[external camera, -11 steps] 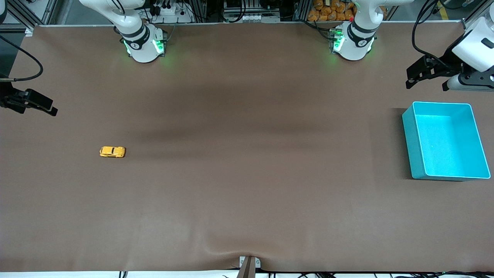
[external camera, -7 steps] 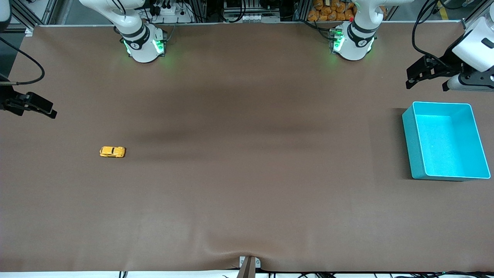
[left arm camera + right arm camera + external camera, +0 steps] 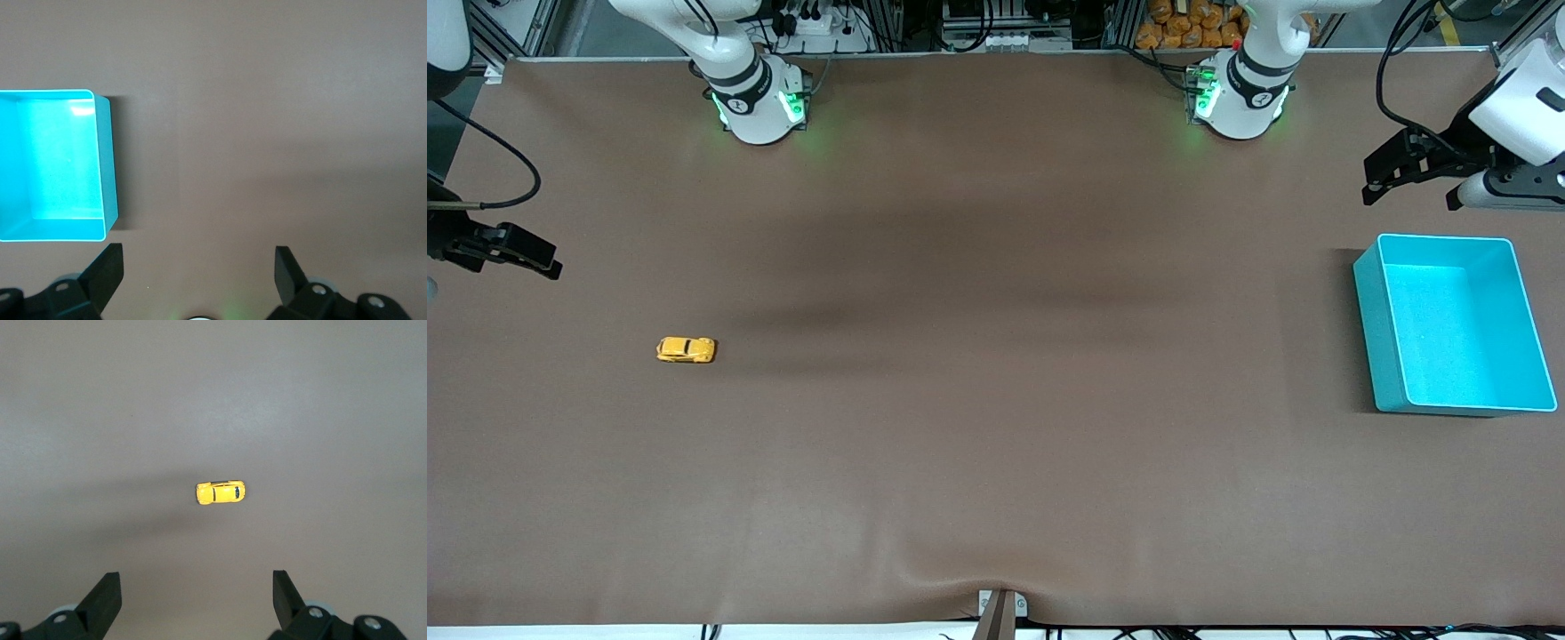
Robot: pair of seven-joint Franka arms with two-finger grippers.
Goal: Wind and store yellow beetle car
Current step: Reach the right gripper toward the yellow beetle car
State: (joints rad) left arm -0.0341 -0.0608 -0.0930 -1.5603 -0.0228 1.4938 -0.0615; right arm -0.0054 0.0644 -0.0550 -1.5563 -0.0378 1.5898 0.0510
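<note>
- The tiny yellow-orange beetle-shaped toy car [image 3: 686, 349] stands on its wheels on the brown table mat [image 3: 996, 427] toward the right arm's end, wide bare mat all around it.
- The right gripper [image 3: 197, 597] hangs over the mat's edge, at ten o'clock from the car, jaws spread wide, holding nothing.
- The left gripper [image 3: 199, 273] waits with jaws apart and empty at twelve o'clock from the turquoise rectangular plastic bin [image 3: 1378, 311], by the mat's other end.

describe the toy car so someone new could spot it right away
Start at the brown table and go to the right arm's end, away from the turquoise bin. There the toy car sits alone, tiny, rounded and yellow with dark windows.
</note>
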